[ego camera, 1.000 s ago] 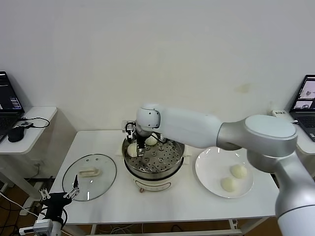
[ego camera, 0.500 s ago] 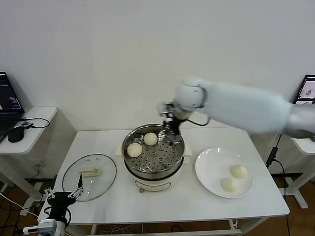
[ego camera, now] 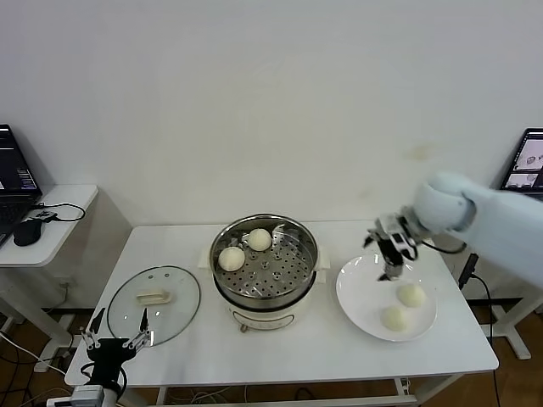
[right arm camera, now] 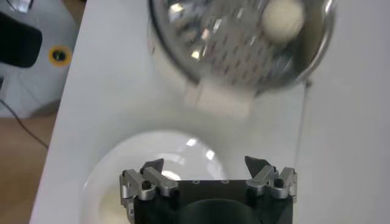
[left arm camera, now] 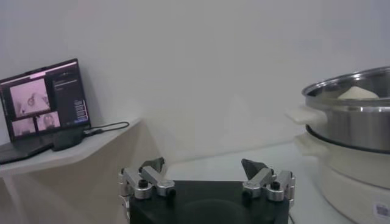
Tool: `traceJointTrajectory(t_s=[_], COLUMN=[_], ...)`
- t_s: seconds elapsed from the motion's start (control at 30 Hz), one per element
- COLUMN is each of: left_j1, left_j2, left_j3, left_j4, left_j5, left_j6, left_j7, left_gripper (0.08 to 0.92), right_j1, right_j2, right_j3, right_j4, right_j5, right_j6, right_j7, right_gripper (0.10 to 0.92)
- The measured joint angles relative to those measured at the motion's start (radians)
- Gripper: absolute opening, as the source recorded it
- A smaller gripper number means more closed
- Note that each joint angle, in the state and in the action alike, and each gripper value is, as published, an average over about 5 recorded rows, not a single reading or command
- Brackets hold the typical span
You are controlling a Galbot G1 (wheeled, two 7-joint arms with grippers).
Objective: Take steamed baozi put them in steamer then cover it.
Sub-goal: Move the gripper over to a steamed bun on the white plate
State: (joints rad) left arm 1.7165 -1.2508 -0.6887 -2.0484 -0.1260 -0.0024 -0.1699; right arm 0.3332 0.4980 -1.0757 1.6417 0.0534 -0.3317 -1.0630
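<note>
Two cream-white baozi (ego camera: 232, 258) (ego camera: 260, 240) lie on the perforated tray of the steel steamer (ego camera: 293, 275) at the table's middle. Two more baozi (ego camera: 411, 295) (ego camera: 394, 318) lie on a white plate (ego camera: 361, 288) to its right. My right gripper (ego camera: 394, 270) is open and empty, hovering over the plate's far edge, just above and left of the nearer-to-wall bun. In the right wrist view the open gripper (right arm camera: 204, 164) is over the plate (right arm camera: 164, 152), with the steamer (right arm camera: 237, 42) beyond. The glass cover (ego camera: 154, 303) lies flat left of the steamer. My left gripper (ego camera: 114, 329) is open, well above the table's front left corner.
Side tables with laptops stand at far left (ego camera: 15, 174) and far right (ego camera: 526, 170). The steamer's white handle (left arm camera: 300, 115) shows in the left wrist view, to the side of the open left gripper (left arm camera: 204, 167). Bare table lies in front of the steamer.
My right arm has swung from the steamer's left side, where it left a baozi, across to the plate on the right. The left gripper has sunk slightly lower.
</note>
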Motion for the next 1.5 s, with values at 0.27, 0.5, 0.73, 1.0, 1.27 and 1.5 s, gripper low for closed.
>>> traceJointTrajectory(t_s=[0.27,0.5,0.73,1.0,1.27,1.5], left_j1=[0.007,0.010,0.007,0.003,0.001,0.002], left_j2=[-0.007,-0.008,-0.004,-0.002,-0.002,-0.003], left_j3=[-0.001,-0.007,-0.013,-0.016,-0.019,-0.023], left_j4=[0.004,0.014,0.020,0.030,0.035,0.034], left_j5=[0.009,0.008,0.003,0.000,0.001,0.000], left_j6=[0.000,-0.002,-0.002,-0.003,-0.004,-0.005], left_j7=[0.000,-0.001,-0.001,-0.001,-0.002,-0.003], left_gripper=[0.823,0.823,0.823,0.823,0.823,0.823], right_j1=[-0.243,-0.385,-0.465,-0.516,-0.525,-0.520], right_j2=[-0.050,-0.051,-0.027,0.016,0.051,0.061], right_j3=[0.157,0.249,0.301,0.329,0.340,0.342], right_j4=[-0.017,-0.051,-0.101,-0.156,-0.191,-0.206], right_j5=[-0.114,-0.177,-0.210,-0.231,-0.228,-0.220], right_j6=[0.030,0.044,0.047,0.042,0.030,0.025], right_j7=[0.010,0.020,0.031,0.040,0.040,0.031], right_gripper=[0.823,0.823,0.823,0.781,0.641,0.497])
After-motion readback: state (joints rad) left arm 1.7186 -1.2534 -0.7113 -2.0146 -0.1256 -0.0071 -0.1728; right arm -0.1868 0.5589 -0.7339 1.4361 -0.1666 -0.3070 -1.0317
